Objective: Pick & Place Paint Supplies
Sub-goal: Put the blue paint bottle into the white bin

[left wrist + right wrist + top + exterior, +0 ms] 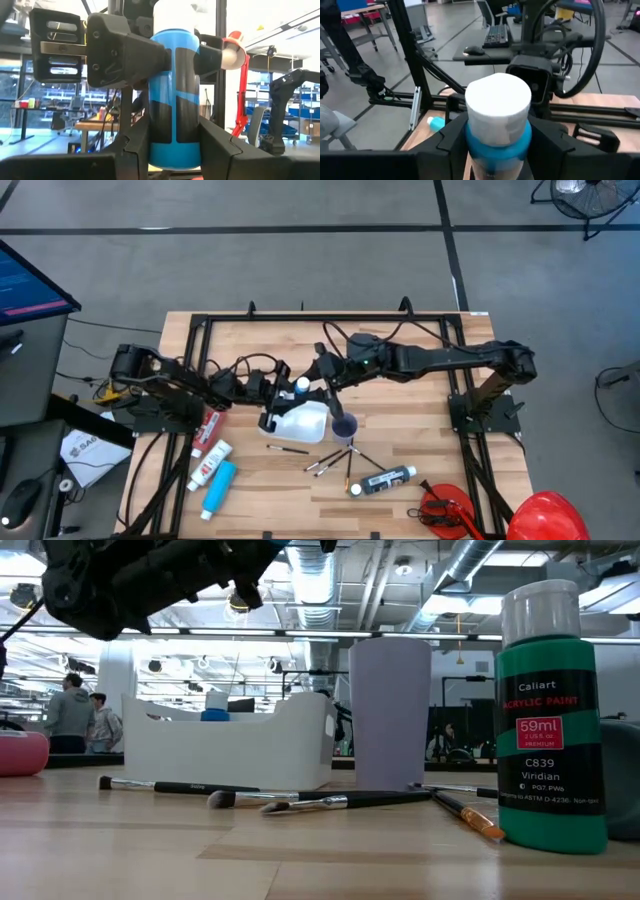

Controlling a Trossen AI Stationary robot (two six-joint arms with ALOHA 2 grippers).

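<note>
- Bottle (174,100): blue with black label panels and a white cap, in the air directly above the bin (318,420). Its long axis is upright, cap up.
- Left gripper (172,145): comes in from the left of the bin. Its fingers are clamped on the bottle's lower body, one on each side.
- Right gripper (497,145): reaches from the right of the bin. It is clenched on the same bottle higher up, just under the cap.
- Key relation: both grippers meet on one bottle, left low and right high, so neither is nearer. We read this as a handover, or a shared hold, over the bin.
- Judgement: the bin lies straight below the bottle, so the coming move turns on one gripper letting go while the other lowers it along its own axis. If both pull at once, the bottle could twist or slip.
- Arm pose: both arms are stretched nearly level toward the bin from opposite sides, wrists facing each other.
- Remaining supplies: brushes (330,463) lie on the table at the bin's near side. A dark bottle (385,480) lies beyond them, to the bin's right.
- Tubes (212,465): red, white and light blue, lying left of the bin and well apart from both grippers.
- Progress, judged: early, as most supplies lie outside the bin.
</note>
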